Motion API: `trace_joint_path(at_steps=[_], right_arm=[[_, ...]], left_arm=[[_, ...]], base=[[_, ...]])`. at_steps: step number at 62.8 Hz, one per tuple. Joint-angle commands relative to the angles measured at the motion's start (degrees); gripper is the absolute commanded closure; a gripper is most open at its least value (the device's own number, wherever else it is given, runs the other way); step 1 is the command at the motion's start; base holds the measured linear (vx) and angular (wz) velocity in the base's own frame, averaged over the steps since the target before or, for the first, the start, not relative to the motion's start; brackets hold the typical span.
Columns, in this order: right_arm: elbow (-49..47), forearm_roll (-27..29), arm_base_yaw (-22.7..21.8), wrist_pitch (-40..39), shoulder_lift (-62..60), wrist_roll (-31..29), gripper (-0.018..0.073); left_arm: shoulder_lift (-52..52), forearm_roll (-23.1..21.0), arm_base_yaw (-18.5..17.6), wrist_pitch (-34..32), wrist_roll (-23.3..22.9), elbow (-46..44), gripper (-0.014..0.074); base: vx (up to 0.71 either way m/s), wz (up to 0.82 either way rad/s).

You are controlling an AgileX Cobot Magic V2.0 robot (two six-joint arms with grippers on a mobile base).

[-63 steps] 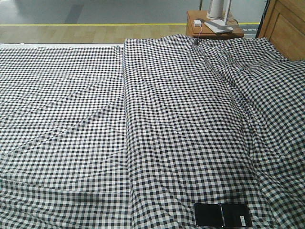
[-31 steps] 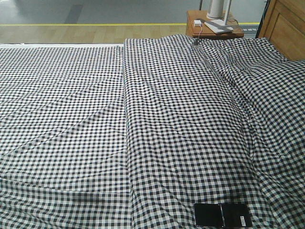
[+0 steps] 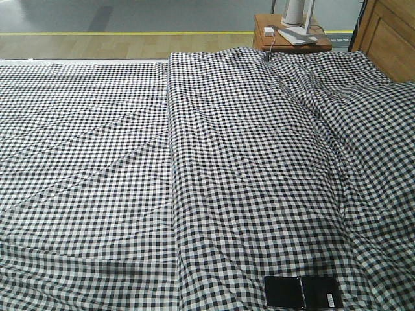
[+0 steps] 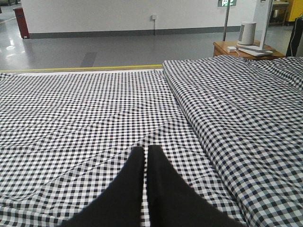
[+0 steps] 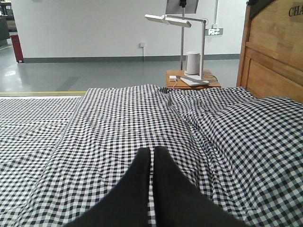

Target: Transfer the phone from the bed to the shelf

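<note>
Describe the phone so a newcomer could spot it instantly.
Start with the wide black-and-white gingham bed. Low in the front view, right of centre, lies the phone: the only glossy black rectangle on it, creased across its middle.

The slim black glossy phone [image 3: 302,292] lies flat on the wide gingham-covered bed [image 3: 194,162], at its near edge toward the right. The brown wooden headboard [image 3: 389,32] stands along the bed's right side. The small reddish-brown bedside table [image 3: 259,23] stands beyond the far edge, just left of the headboard.
</note>
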Motion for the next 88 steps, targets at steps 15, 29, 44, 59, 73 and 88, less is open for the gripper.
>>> trace_joint_path(at_steps=[15,29,44,59,73,88], right_arm=[[0.4,-0.5,-0.4,-4.4,-0.3,-0.2,0.0564],[0.4,-0.5,-0.4,-9.3,-0.3,-0.2,0.0564],[0.2,-0.5,-0.4,-21.5,-0.3,-1.7,0.0564],[-7.7,-0.5,-0.4,-23.8,-0.3,-2.5,0.0564],[-18.9,-0.5,-0.4,-21.2,2.1,-3.2,0.0564],[-33.7,-0.5,-0.4,-9.6,13.1,-3.2,0.0564]], left_arm=[[-0.3,-0.4,-0.1,-4.2,-0.2,0.1,0.0596],[-0.3,-0.4,-0.1,-4.2,-0.2,0.1,0.0596],[-0.3,-0.4,-0.1,-4.2,-0.2,0.1,0.0596],[-0.3,-0.4,-0.1,-4.2,-0.2,0.1,0.0596],[-0.3,-0.4,-0.1,-4.2,-0.2,0.1,0.0596],[-0.3,-0.4,-0.1,-4.2,-0.2,0.1,0.0596]], base=[[0.00,0.00],[0.00,0.00],[0.00,0.00],[0.00,0.00],[0.00,0.00],[0.00,0.00]])
